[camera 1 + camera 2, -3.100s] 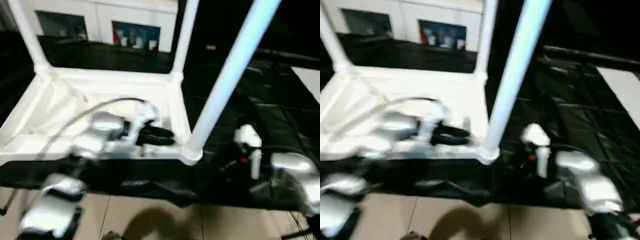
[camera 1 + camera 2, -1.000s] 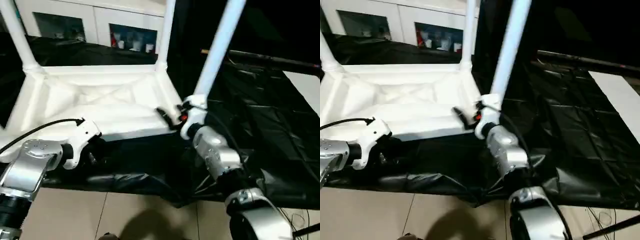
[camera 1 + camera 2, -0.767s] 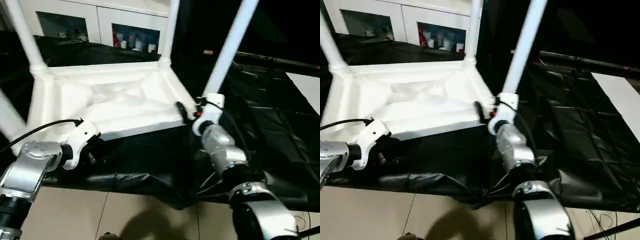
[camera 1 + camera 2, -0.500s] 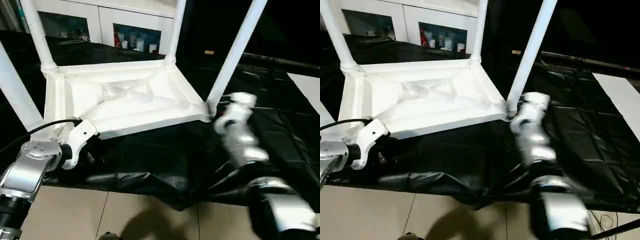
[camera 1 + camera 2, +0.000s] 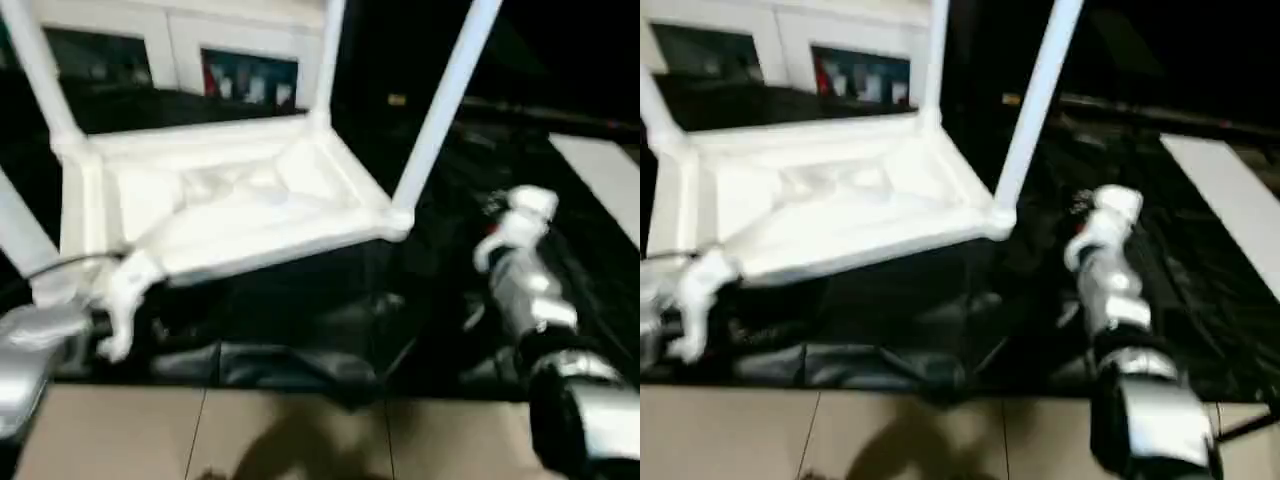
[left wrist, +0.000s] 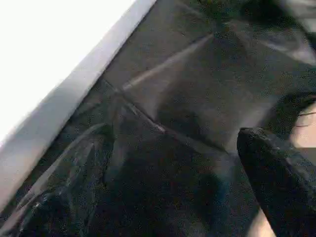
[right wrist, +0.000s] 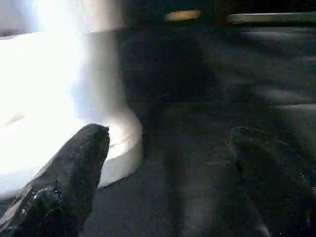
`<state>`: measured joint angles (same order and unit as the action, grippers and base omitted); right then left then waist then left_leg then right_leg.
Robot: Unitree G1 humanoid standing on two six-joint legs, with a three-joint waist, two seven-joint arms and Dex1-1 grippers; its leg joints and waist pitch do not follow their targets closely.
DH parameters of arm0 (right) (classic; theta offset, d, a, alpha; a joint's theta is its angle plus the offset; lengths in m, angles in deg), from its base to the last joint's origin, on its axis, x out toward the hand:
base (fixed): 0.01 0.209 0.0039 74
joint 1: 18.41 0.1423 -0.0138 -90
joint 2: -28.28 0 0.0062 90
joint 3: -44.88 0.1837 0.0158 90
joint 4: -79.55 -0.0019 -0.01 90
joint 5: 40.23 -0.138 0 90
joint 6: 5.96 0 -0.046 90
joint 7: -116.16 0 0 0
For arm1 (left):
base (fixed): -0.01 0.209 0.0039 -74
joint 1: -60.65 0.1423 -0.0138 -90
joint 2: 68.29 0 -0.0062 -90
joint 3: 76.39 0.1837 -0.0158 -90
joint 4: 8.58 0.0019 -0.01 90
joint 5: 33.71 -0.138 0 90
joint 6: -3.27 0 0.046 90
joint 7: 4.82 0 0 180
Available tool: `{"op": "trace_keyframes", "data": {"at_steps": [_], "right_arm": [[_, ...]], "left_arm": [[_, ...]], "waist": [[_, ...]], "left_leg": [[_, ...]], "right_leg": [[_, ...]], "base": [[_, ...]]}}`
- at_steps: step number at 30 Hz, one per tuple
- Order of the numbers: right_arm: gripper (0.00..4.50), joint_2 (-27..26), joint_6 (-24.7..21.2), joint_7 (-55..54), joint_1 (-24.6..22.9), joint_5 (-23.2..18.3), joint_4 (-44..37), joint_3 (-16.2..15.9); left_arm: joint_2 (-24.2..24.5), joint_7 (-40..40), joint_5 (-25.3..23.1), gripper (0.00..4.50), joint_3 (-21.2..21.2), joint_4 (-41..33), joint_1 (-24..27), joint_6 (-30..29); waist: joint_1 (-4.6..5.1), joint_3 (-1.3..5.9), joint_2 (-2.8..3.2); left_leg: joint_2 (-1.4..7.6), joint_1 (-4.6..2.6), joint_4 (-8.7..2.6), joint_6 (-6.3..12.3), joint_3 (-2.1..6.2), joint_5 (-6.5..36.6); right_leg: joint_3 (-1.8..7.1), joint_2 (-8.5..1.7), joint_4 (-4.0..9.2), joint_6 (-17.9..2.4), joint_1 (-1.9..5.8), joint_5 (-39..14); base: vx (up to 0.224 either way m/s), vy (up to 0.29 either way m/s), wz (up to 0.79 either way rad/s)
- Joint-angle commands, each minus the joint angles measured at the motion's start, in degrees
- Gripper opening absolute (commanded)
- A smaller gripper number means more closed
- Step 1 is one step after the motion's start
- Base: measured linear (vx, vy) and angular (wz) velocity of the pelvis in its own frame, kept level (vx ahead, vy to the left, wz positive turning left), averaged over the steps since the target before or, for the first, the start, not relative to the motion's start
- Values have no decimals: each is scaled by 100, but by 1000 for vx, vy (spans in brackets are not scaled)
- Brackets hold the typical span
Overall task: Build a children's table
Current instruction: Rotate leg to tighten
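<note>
**Table upside down on black sheet, both grippers free**

While upside down on the black-sheeted worktable (image 5: 300, 320), the children's table (image 5: 230, 205) with ribbed underside up, white legs (image 5: 440, 100) rising from the corner sockets. Left gripper (image 6: 182, 197) spread wide, empty, low over the sheet beside the tabletop's near edge. Right gripper (image 7: 168, 173) also spread wide, holding nothing, near the right front corner socket (image 7: 118, 143), one finger (image 7: 74, 173) just beside it, contact unclear. Long flat white board (image 5: 600, 170) far right.
</note>
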<state>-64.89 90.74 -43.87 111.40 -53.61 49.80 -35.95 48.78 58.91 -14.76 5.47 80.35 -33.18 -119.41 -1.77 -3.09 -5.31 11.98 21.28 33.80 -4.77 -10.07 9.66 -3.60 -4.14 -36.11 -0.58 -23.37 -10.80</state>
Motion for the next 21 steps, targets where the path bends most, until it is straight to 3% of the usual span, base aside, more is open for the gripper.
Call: {"op": "trace_keyframes", "data": {"at_steps": [1, 2, 4, 6, 8, 10, 13, 14, 16, 17, 21], "right_arm": [[427, -15, -98, 713, -201, 1, -514, -312], [427, -34, -102, 848, -256, -11, -611, -378], [427, -80, -114, 1171, -401, -35, -877, -546], [427, -142, -142, 1420, -527, -38, -1112, -634], [427, -175, -153, 1534, -594, -9, -1212, -701], [427, -223, -144, 1649, -697, 101, -1318, -818], [427, -250, -148, 1641, -718, 122, -1321, -824], [427, -250, -148, 1641, -718, 122, -1321, -824], [427, -267, -218, 1629, -767, 119, -1382, -853], [427, -267, -218, 1629, -767, 119, -1382, -853], [427, -264, -235, 1528, -821, 288, -1338, -930]], "left_arm": [[357, 410, 272, 443, -362, -239, 390, -275], [441, 480, 292, 443, -423, -240, 489, -298], [624, 607, 348, 443, -609, -228, 715, -358], [808, 674, 460, 443, -928, -213, 965, -465], [987, 745, 447, 443, -1136, -134, 1132, -530], [1390, 937, 333, 443, -1490, 138, 1470, -570], [1591, 921, 229, 443, -1775, 486, 1552, -460], [1591, 921, 229, 443, -1775, 486, 1552, -460], [1862, 773, 163, 443, -2322, 1198, 1369, -51], [1862, 773, 163, 443, -2322, 1198, 1369, -51], [1961, 896, 452, 443, -2697, 1634, 1084, 213]], "waist": [[-8, 341, 190], [7, 321, 204], [-12, 325, 215], [-31, 287, 271], [-29, 271, 254], [-16, 246, 248], [-25, 227, 265], [-20, 220, 250], [-23, 216, 257], [-20, 224, 263], [-43, 219, 282]], "left_leg": [[101, -65, -402, -38, 6, 1604], [112, -54, -425, -7, 17, 1691], [117, -104, -414, 8, 5, 1750], [131, -158, -447, -83, 12, 2068], [130, -143, -459, -113, 20, 2197], [120, -139, -477, -131, 50, 2365], [131, -207, -482, -211, 67, 2622], [128, -199, -485, -214, 74, 2675], [108, -195, -493, -232, 102, 2789], [111, -194, -499, -241, 110, 2786], [124, -233, -510, -288, 120, 2933]], "right_leg": [[243, -266, 409, -1120, 224, -1273], [253, -263, 417, -1129, 228, -1312], [259, -254, 434, -1144, 199, -1284], [269, -253, 458, -1213, 154, -1512], [271, -259, 473, -1183, 158, -1663], [280, -284, 524, -1009, 150, -2129], [290, -278, 560, -1004, 89, -2329], [290, -282, 567, -995, 89, -2388], [287, -295, 591, -903, 92, -2579], [288, -301, 592, -892, 101, -2576], [293, -312, 590, -978, 73, -2483]], "base": [[0, 0, 0], [0, 0, 0], [0, 0, 0], [0, 0, 0], [0, 0, 0], [0, 0, 0], [0, 0, 0], [0, 0, 0], [0, 0, 0], [0, 0, 0], [0, 0, 0]]}}
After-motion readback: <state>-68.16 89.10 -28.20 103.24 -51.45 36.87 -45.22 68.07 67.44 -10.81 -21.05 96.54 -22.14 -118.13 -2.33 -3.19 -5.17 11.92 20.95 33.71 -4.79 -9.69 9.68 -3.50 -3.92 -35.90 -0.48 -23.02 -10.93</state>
